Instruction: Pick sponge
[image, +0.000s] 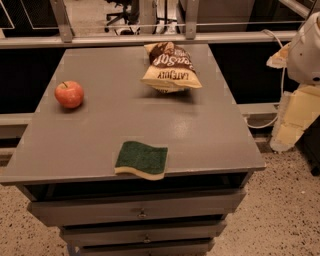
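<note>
The sponge (142, 159) lies flat at the front edge of the grey cabinet top (100, 135), a little left of centre. Its dark green scouring side faces up, with the pale yellow foam showing along the front. My arm's white housing (306, 47) is at the far right edge of the view. The cream-coloured gripper (295, 120) hangs below it, beside the cabinet's right side and off the top. It is well to the right of the sponge, touches nothing and holds nothing that I can see.
A red apple (69, 94) sits at the left of the top. A brown-and-cream chip bag (170, 67) lies at the back centre. Drawers (142, 212) are below the top. A rail (150, 39) runs behind it and speckled floor (280, 210) lies to the right.
</note>
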